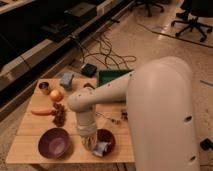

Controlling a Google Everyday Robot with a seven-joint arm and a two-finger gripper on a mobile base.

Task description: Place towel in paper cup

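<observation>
A shallow reddish-brown dish lies near the front edge of the wooden table (30,127). A crumpled grey-blue towel (102,148) lies at the dish's front left rim, partly over it. My gripper (91,143) points down at the end of the white arm (95,102), right beside the dish's left side and touching or nearly touching the towel. The arm's wrist hides part of the gripper.
A purple bowl (54,143) sits left of the gripper. A carrot (41,112), grapes (60,116), an orange fruit (56,95), a metal can (44,88) and a grey-blue object (66,80) lie farther back left. A green tray (112,77) is at the back.
</observation>
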